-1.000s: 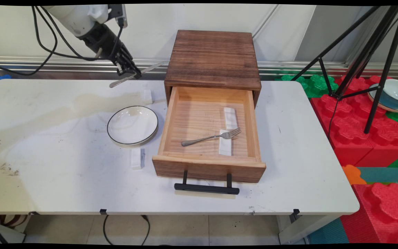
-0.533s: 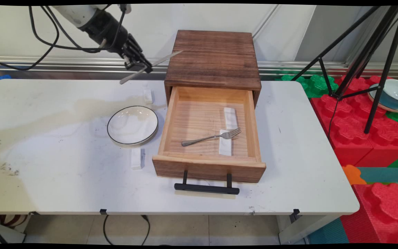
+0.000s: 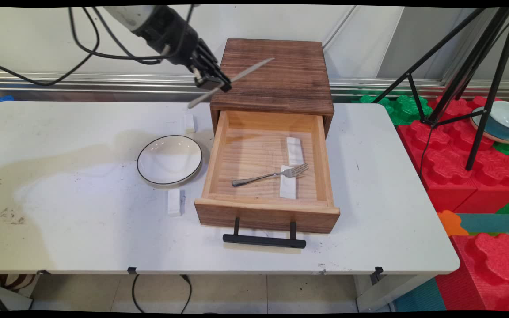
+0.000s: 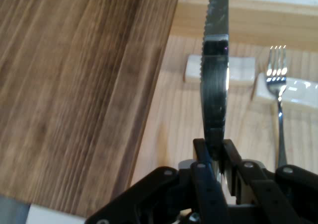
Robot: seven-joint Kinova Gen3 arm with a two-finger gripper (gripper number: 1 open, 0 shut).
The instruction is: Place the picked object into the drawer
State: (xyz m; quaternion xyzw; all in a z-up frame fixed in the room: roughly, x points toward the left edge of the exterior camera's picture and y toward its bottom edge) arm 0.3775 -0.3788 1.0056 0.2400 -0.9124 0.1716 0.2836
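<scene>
The dark wooden cabinet (image 3: 273, 74) stands at the table's (image 3: 82, 229) far middle, and its open drawer (image 3: 265, 174) juts toward the near edge, splitting the surface into left and right parts. Inside the drawer a fork lies across the middle of the floor, its handle reaching into the left half, while two white blocks (image 3: 294, 150) take up the right half. Left of the drawer a plate (image 3: 169, 159) and two small white blocks (image 3: 175, 202) stand in the way; the table's right part lies open.
</scene>
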